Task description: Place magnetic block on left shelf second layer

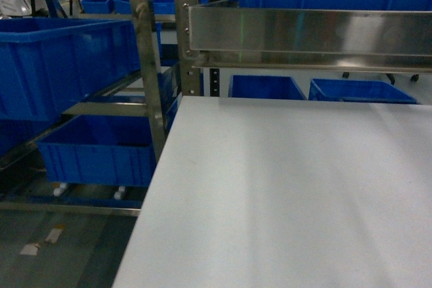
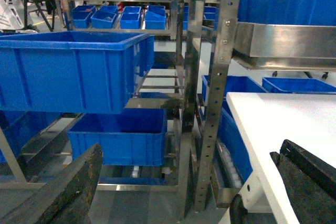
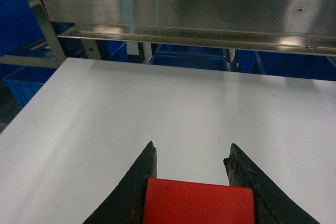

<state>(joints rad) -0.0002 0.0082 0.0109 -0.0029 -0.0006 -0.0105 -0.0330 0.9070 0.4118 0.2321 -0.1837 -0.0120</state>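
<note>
In the right wrist view, the red magnetic block sits between the two black fingers of my right gripper, which is shut on it, just above the white table. My left gripper stands wide open with nothing between its fingers, off the table's left edge and facing the left shelf. The left shelf's second layer carries a large deep blue crate on steel rails between hole-punched uprights. Neither gripper shows in the head view.
A steel shelf rail spans the table's far edge at low height. A smaller blue crate sits on the tier below the large one. More blue crates stand behind the table.
</note>
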